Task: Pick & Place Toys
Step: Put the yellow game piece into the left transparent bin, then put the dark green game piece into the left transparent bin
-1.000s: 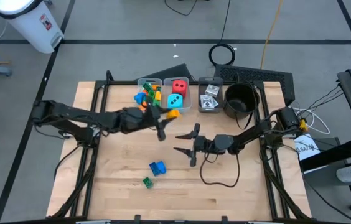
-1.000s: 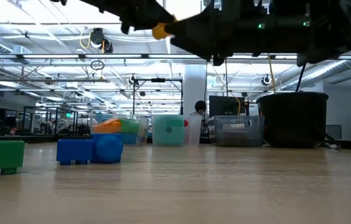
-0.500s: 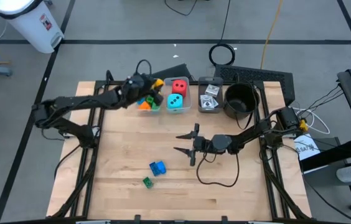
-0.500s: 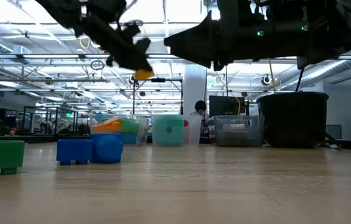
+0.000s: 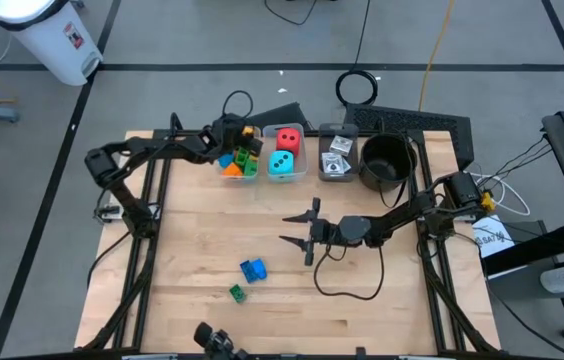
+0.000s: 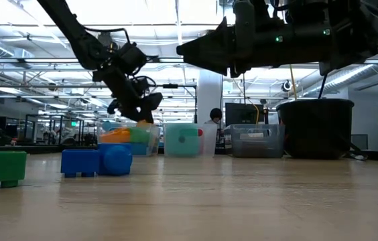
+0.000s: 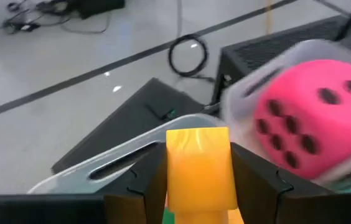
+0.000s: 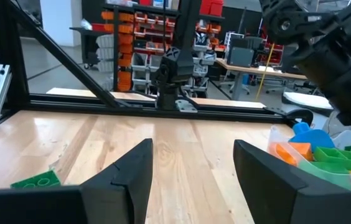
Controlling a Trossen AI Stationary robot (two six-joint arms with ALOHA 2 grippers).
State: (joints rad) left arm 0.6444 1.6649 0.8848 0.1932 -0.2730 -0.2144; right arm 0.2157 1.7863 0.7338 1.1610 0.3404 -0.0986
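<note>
Left pincer [image 5: 247, 134] holds a yellow brick [image 7: 199, 163] over the brick bin [image 5: 224, 133] at the desk's [image 5: 202, 240] far edge.
Its fingers clamp the brick's sides, beside the red die [image 7: 306, 124] in the neighbouring bin. The right pincer [image 5: 298, 229] hovers mid-desk, fingers spread, gripping nothing. A blue brick [image 5: 253, 269] and a green brick [image 5: 236, 292] lie on the desk nearer the front.

text: none legible | labels: none | numbers: none

A lab: parts shelves [image 8: 135, 40], workbenches [image 8: 250, 65], ceiling trusses [image 6: 28, 63].
</note>
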